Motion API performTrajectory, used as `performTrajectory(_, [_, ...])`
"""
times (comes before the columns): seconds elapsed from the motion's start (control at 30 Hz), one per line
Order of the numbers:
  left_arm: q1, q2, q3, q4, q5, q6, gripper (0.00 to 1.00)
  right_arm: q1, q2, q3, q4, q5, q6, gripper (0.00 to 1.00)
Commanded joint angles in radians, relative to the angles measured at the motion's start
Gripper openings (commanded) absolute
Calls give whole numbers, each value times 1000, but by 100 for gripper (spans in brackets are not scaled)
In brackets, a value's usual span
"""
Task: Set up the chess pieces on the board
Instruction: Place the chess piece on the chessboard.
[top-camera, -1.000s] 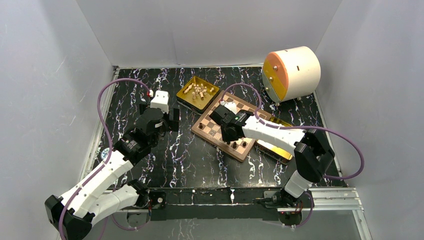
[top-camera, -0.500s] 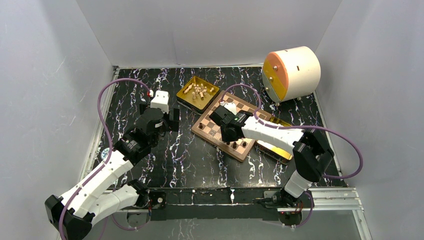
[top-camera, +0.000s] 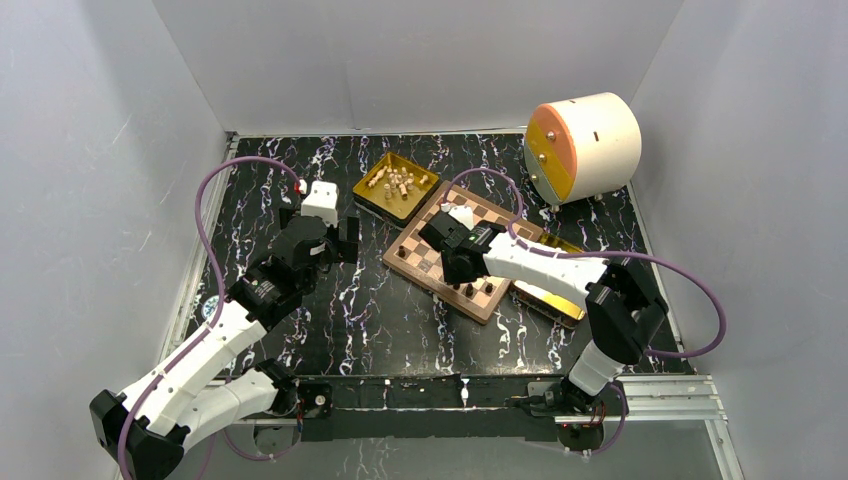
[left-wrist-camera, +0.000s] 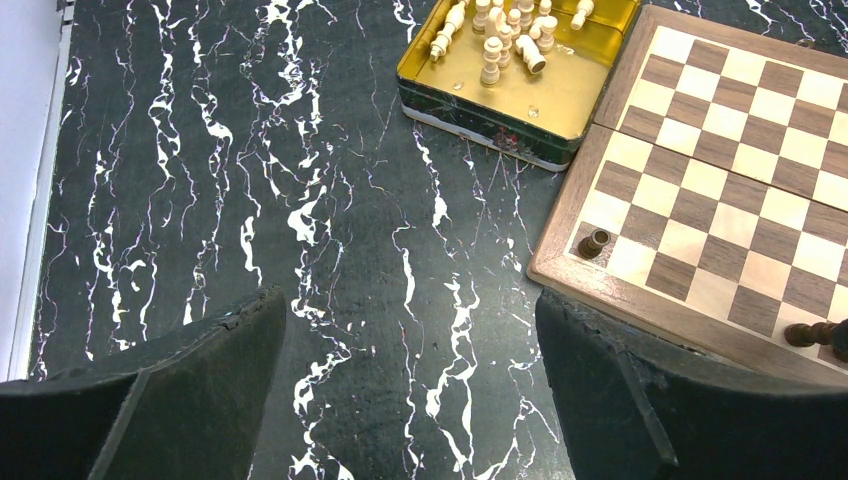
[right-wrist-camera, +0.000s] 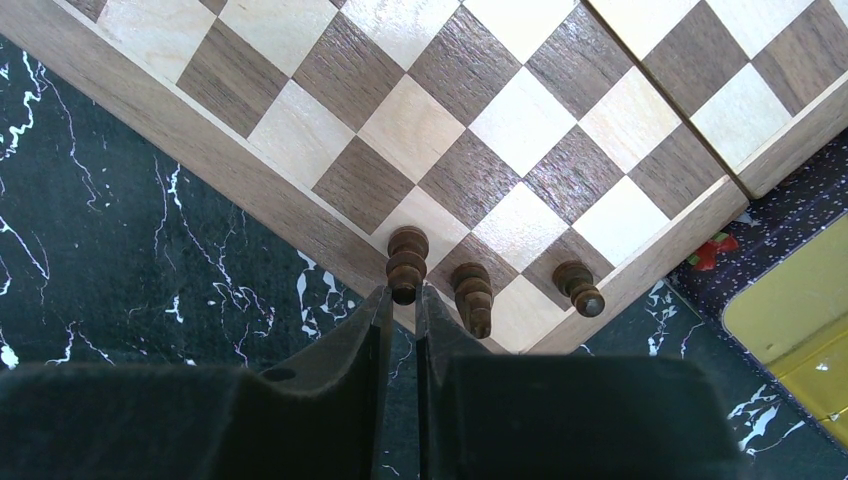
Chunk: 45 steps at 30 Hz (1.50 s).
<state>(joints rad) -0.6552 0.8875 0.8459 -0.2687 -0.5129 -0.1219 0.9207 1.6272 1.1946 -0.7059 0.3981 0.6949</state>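
The board sits mid-table with three dark pieces lined up along its near edge. The right arm reaches in from 4 o'clock. Its right gripper points down at the end piece, jaws nearly together with a thin slit, and I can't tell if it's actually pinching. The left gripper hangs spread wide over the table at the board's 9. The gold tray at 11 holds a heap of cream pieces. A second gold tray pokes out at 4.
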Motion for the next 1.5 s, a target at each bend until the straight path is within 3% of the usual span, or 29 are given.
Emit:
performTrajectory(0.0, [-4,-6,-5,24,-10,8,92,3,-2,9,-11,24,15,22])
performTrajectory(1.47, [-4,-4,-5,27,1,8,92,2,-10,20,-58,60,18,18])
